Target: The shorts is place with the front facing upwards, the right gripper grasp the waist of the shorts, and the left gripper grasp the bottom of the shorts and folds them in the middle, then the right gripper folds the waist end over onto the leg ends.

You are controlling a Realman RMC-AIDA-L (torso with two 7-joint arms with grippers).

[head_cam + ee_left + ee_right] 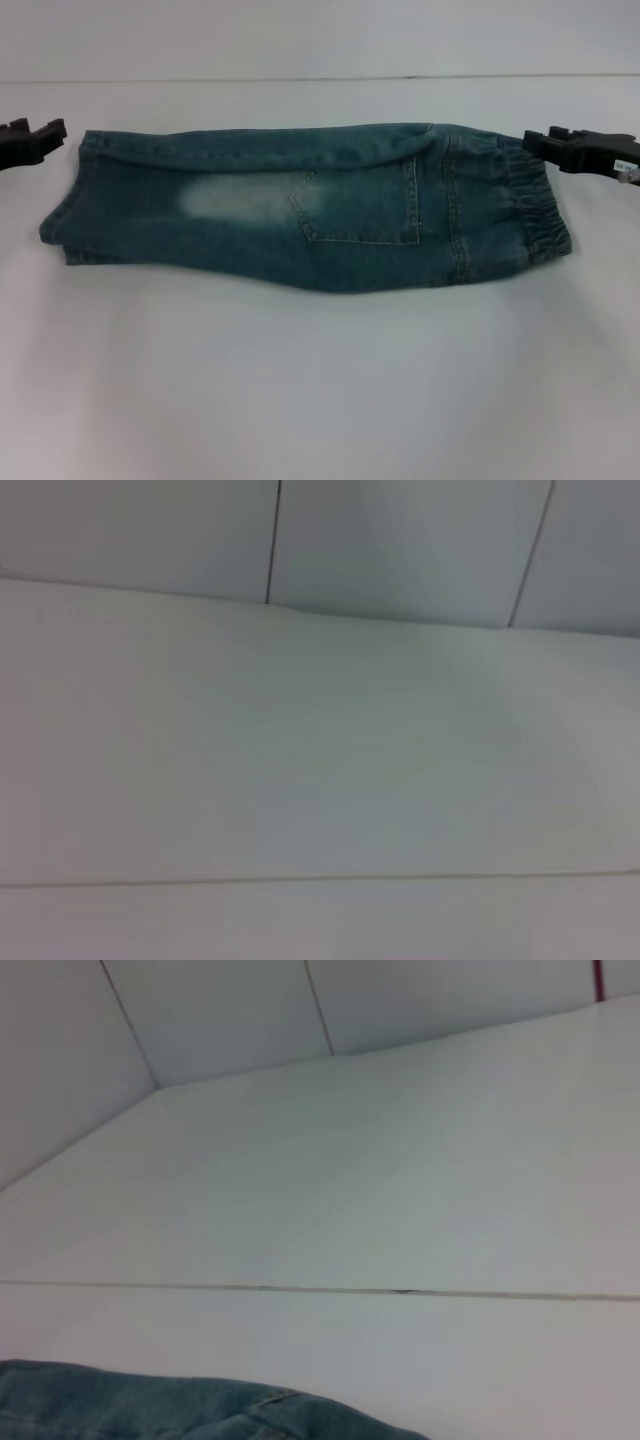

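Black tools (right white-labelled).

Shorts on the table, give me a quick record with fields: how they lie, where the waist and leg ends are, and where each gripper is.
shorts: denim, folded lengthwise, lying flat on the white table
waist: puckered band at robot's right
leg ends: at robot's left
left gripper: beside the leg ends' far corner, holding nothing
right gripper: beside the waist's far corner
second fold: not yet done
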